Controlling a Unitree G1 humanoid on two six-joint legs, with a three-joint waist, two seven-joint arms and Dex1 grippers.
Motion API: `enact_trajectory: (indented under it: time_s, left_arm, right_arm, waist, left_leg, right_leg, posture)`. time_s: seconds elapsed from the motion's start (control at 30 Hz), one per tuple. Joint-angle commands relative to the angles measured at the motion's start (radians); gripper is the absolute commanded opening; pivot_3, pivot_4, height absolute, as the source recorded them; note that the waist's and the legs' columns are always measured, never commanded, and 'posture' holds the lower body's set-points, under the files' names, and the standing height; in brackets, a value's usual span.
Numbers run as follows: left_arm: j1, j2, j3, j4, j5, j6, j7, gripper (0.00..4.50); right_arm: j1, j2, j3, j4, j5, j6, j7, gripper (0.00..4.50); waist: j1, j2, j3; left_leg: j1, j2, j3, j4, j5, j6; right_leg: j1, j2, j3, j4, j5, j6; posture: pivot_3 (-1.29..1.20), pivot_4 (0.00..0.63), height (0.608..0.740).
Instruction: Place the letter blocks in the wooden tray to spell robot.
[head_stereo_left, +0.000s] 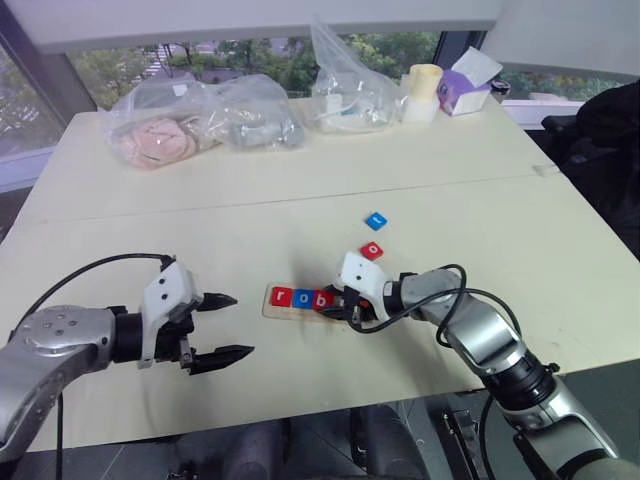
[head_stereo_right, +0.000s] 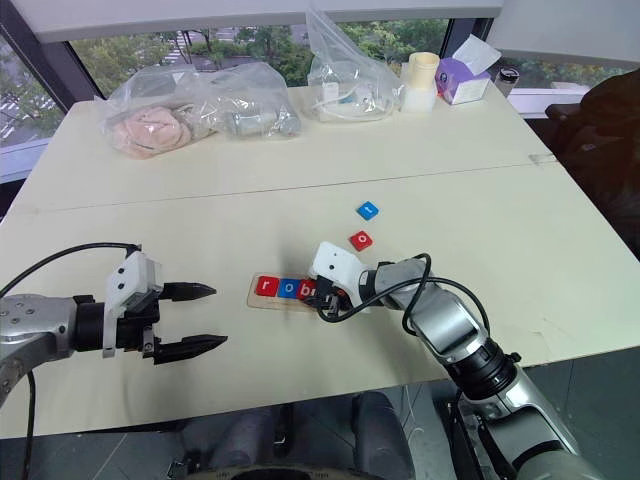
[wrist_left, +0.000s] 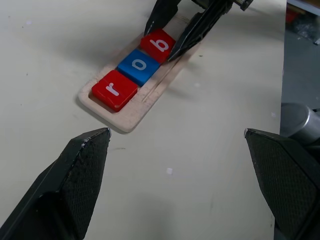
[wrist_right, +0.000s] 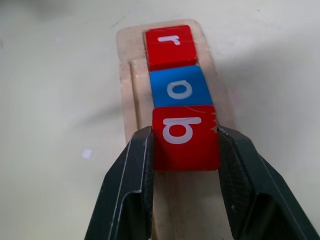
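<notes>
The wooden tray (head_stereo_left: 268, 302) lies near the table's front edge, between my two grippers. In its groove sit a red r block (wrist_right: 169, 46), a blue o block (wrist_right: 178, 87) and a red b block (wrist_right: 185, 140), side by side. My right gripper (head_stereo_left: 335, 306) is opening around the b block, one finger on each side of it, with the block resting in the tray. A loose red o block (head_stereo_left: 372, 250) and a loose blue block (head_stereo_left: 376, 219) lie on the table just beyond the tray. My left gripper (head_stereo_left: 242, 324) hangs open to the left of the tray, holding nothing.
Along the far edge of the table (head_stereo_left: 120, 240) lie clear plastic bags (head_stereo_left: 200, 125) of soft items, another bag (head_stereo_left: 345, 95), a pale roll (head_stereo_left: 422, 92) and a purple tissue box (head_stereo_left: 465, 85). A seam crosses the tabletop.
</notes>
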Motion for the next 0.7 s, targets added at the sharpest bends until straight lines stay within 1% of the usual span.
enact_trajectory:
  time_s: [0.03,0.17,0.33,0.5,0.67,0.7]
  left_arm:
    - [-0.011,-0.004,0.003,-0.003,0.004,-0.017,0.005,4.50]
    - [-0.012,-0.006,0.005,0.000,0.008,-0.019,0.007,4.50]
    - [-0.019,-0.014,-0.009,0.007,0.019,-0.026,0.011,4.50]
    - [-0.038,-0.022,-0.032,0.014,0.030,-0.030,0.015,4.50]
    - [-0.041,-0.024,-0.038,0.019,0.038,-0.037,0.014,4.50]
    - [-0.040,-0.024,-0.038,0.018,0.039,-0.038,0.014,4.50]
  right_arm:
    - [-0.010,0.006,0.001,0.009,-0.001,-0.025,0.003,2.48]
    - [-0.016,-0.003,-0.005,0.018,-0.015,-0.062,0.001,4.49]
    - [-0.028,-0.026,-0.024,0.022,-0.014,-0.098,0.023,4.49]
    - [-0.036,0.006,-0.032,0.044,0.001,-0.080,0.015,4.49]
    - [-0.027,0.014,-0.019,0.095,-0.010,-0.116,0.022,4.49]
    - [-0.028,0.015,-0.018,0.105,-0.010,-0.126,0.027,4.25]
  waist:
    - [0.000,0.000,0.000]
    - [0.000,0.000,0.000]
    - [0.000,0.000,0.000]
    - [0.000,0.000,0.000]
    - [0.000,0.000,0.000]
    - [0.000,0.000,0.000]
  left_leg:
    - [0.000,0.000,0.000,0.000,0.000,0.000]
    - [0.000,0.000,0.000,0.000,0.000,0.000]
    - [0.000,0.000,0.000,0.000,0.000,0.000]
    - [0.000,0.000,0.000,0.000,0.000,0.000]
    - [0.000,0.000,0.000,0.000,0.000,0.000]
    - [0.000,0.000,0.000,0.000,0.000,0.000]
  right_leg:
    - [0.000,0.000,0.000,0.000,0.000,0.000]
    - [0.000,0.000,0.000,0.000,0.000,0.000]
    - [0.000,0.000,0.000,0.000,0.000,0.000]
    - [0.000,0.000,0.000,0.000,0.000,0.000]
    - [0.000,0.000,0.000,0.000,0.000,0.000]
    - [0.000,0.000,0.000,0.000,0.000,0.000]
  posture:
    - [0.00,0.150,0.740]
    - [0.00,0.150,0.740]
    - [0.00,0.150,0.740]
    - [0.00,0.150,0.740]
    - [0.00,0.150,0.740]
    - [0.00,0.150,0.740]
